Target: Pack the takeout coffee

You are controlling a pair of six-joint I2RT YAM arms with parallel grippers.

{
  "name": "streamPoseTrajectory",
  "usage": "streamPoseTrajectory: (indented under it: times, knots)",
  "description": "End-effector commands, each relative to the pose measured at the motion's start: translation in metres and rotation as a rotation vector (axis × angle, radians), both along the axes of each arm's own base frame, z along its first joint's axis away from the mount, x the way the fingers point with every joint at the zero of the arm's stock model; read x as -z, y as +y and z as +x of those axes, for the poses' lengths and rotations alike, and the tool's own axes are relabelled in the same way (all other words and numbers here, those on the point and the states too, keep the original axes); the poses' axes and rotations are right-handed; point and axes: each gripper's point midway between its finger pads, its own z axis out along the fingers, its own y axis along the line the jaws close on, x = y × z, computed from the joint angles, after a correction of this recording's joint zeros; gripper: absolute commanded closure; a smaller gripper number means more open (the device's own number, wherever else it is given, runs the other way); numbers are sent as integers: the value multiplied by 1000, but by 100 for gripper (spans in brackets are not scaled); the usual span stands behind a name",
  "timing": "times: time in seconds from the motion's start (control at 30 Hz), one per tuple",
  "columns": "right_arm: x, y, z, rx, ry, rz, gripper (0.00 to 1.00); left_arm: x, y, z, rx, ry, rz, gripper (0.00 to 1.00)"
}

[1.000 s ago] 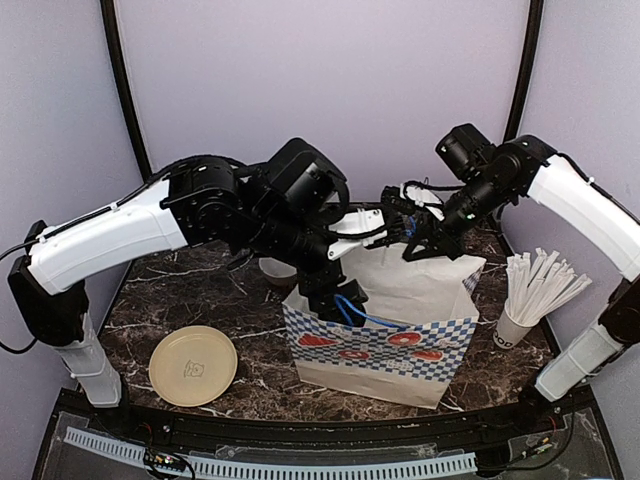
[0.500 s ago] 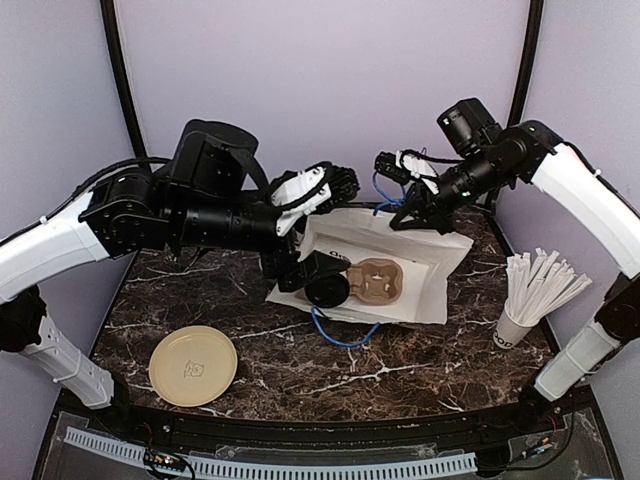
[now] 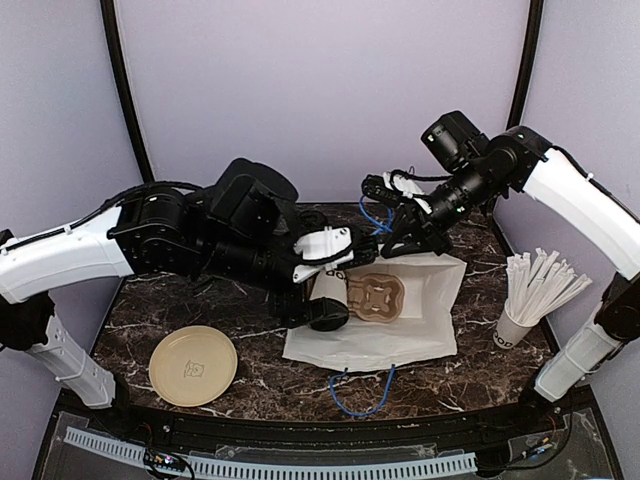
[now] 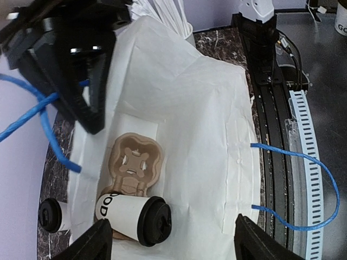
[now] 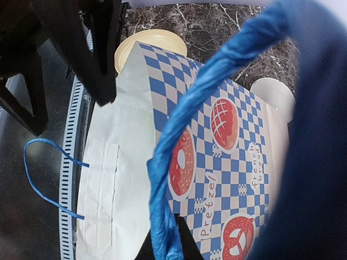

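A white paper cup with a black lid [image 4: 135, 216] sits tilted in one slot of a brown pulp cup carrier [image 4: 135, 162]. Both are inside the open white paper bag [image 4: 206, 135]. Another black-lidded cup [image 4: 51, 215] stands just off the bag's edge. My left gripper [image 4: 173, 246] is open and empty, hovering over the tilted cup [image 3: 327, 314]; it shows in the top view too [image 3: 312, 295]. My right gripper [image 3: 397, 230] is shut on the bag's blue rope handle [image 5: 173, 179] at the bag's far end, with the checkered printed side [image 5: 227, 162] below it.
A cup bristling with white sticks [image 3: 520, 310] stands at the right. A pale plate [image 3: 193, 365] lies at the front left. The bag's other blue handle [image 3: 360, 395] loops onto the marble table near the front edge. A white round rim [image 5: 274, 95] shows beside the bag.
The bag stood upright a second ago; now it is held open and tilted and has slid toward the front. The carrier and lidded cup are inside it. My left gripper came out and hovers over the cup.
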Motion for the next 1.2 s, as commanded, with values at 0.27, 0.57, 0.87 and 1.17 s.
streamPoseTrajectory:
  times: [0.27, 0.57, 0.87, 1.17]
  knots:
    - [-4, 9, -6, -16, 39, 23, 97, 92, -9, 14, 22, -214, 437, 12]
    - [-12, 10, -9, -23, 40, 42, 96, 138, 3, 59, -80, -255, 615, 19]
    - [-20, 14, -8, -33, 41, 60, 96, 156, 14, 79, -103, -201, 673, 35]
    - [-24, 16, -13, -55, 59, 69, 96, 173, 20, 92, -119, -217, 715, 33]
